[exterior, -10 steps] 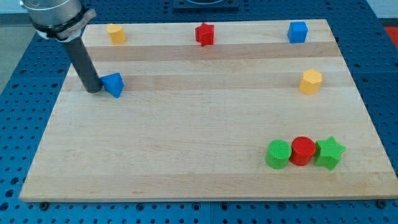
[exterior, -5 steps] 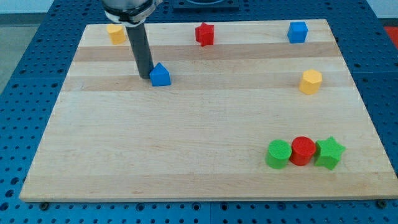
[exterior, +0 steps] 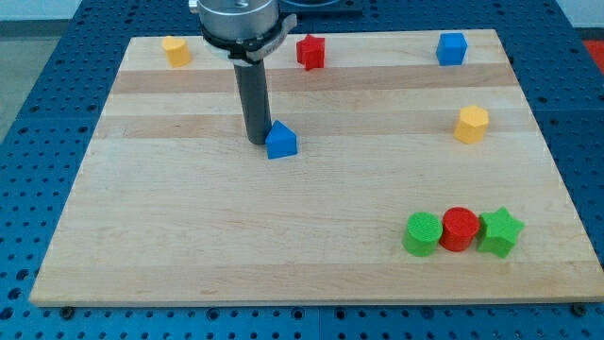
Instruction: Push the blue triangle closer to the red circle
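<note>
Camera view: wooden board (exterior: 189, 246) on blue pegboard
My tip (exterior: 257, 141): touching blue triangle's left side, no jaws on this rod, so no open/closed state
Blue triangle (exterior: 280, 141): board centre-left, well apart from red circle
Red circle (exterior: 460, 229): bottom right, between green cylinder (exterior: 423, 234) & green star (exterior: 500, 232), all touching
Top edge: yellow block (exterior: 175, 50), red star (exterior: 310, 51), blue cube (exterior: 452, 48)
Right: yellow hexagon (exterior: 471, 124)

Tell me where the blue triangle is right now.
The blue triangle sits left of the board's centre in the camera view, with my tip right against its left side; the red circle lies far off toward the view's bottom right.
</note>
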Robot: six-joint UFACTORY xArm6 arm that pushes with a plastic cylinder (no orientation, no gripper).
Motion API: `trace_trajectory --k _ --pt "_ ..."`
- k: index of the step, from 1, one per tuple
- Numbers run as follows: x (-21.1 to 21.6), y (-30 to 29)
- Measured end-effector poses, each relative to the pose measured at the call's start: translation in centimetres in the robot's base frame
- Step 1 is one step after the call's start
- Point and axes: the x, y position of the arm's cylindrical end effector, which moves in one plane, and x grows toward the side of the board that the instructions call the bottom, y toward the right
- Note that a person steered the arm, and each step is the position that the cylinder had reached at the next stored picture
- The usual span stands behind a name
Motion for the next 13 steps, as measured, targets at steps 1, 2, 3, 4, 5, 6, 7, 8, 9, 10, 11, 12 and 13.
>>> trace_trajectory --k 1,2,3,4,5,6,7,8,9,10,11,12,13 --pt "1.2 0.9" --pt "1.2 2.5" --pt "1.2 5.0" --pt "1.2 8.0" --pt "1.2 10.4" --pt "1.2 12.7" --pt "1.2 14.9" --pt "1.3 16.6" --pt "3.0 16.6" --pt "5.2 17.2" --pt "6.3 17.8" --pt "6.4 18.0" --pt "7.3 18.0"
